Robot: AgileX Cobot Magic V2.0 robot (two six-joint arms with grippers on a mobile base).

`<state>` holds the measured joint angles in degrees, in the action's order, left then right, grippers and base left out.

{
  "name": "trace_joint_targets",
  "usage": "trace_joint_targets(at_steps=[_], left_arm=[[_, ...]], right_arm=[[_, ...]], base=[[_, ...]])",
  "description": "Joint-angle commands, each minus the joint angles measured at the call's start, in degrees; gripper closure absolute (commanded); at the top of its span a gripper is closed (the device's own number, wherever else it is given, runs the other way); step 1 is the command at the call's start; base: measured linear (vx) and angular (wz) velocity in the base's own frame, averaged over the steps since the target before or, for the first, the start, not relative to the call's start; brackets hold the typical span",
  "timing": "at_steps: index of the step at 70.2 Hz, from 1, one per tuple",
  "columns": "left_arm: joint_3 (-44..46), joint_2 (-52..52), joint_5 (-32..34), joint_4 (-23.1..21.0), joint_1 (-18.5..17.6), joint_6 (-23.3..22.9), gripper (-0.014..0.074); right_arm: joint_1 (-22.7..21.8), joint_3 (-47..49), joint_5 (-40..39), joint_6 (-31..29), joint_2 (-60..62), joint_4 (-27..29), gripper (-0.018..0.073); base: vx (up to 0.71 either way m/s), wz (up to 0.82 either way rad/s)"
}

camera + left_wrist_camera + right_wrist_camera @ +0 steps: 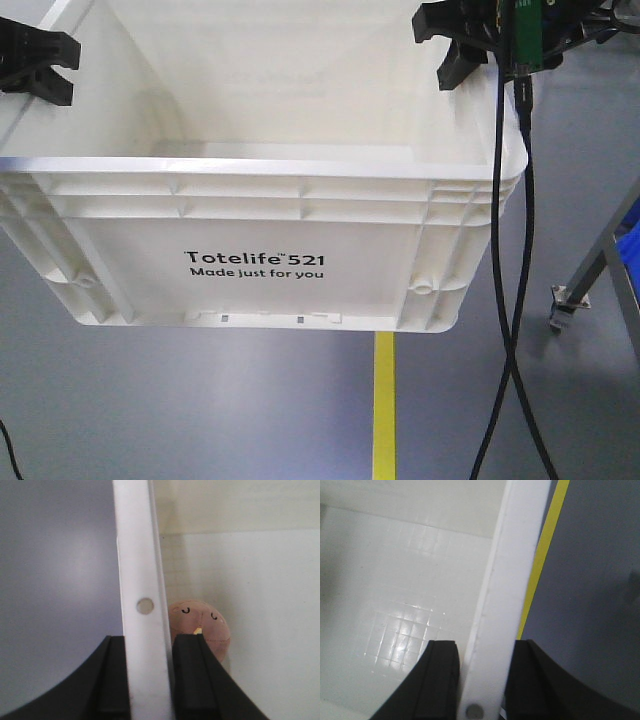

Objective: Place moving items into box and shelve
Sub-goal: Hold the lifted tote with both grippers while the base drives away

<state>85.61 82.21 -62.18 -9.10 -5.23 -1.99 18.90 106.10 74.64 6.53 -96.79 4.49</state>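
The white box [260, 265], printed "Totelife 521", hangs above the grey floor, held by its two side rims. My left gripper [40, 65] is shut on the left rim [140, 555], one finger on each side of it. My right gripper [465, 50] is shut on the right rim [515, 570] in the same way. In the left wrist view my left gripper [150, 640] half hides one of the moving items [207, 625], a round pinkish-tan toy with small curved black marks, lying on the box floor by the wall. The right wrist view, around my right gripper [482, 645], shows bare box floor on one side of the rim and the grey floor with its yellow line on the other.
A yellow floor line [384, 400] runs under the box toward me. Black cables [520, 300] hang from the right arm down to the floor. A metal frame leg [590, 270] and a bit of blue [632, 250] stand at the right edge.
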Motion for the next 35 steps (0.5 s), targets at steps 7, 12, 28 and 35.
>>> trace_joint_targets(at_steps=[7, 12, 28, 35], left_arm=[[2.83, -2.76, 7.31, -2.19, -0.29, 0.3, 0.0622], [2.83, -2.76, 7.31, -2.19, -0.29, 0.3, 0.0622], [2.83, -2.76, 7.31, -2.19, -0.29, 0.3, 0.0622], [2.83, -2.76, 7.31, -2.19, -0.29, 0.3, 0.0622]], right_arm=[[0.13, 2.69, -3.92, -2.36, 3.61, 1.91, 0.0571], [0.13, 2.69, -3.92, -2.36, 3.61, 1.91, 0.0571], [0.13, 2.69, -3.92, -2.36, 3.61, 1.86, 0.0571], [0.13, 2.69, -3.92, -2.36, 3.61, 1.86, 0.0571]], base=[[0.53, -0.12], [0.53, -0.12], [0.53, -0.11], [0.53, -0.1]])
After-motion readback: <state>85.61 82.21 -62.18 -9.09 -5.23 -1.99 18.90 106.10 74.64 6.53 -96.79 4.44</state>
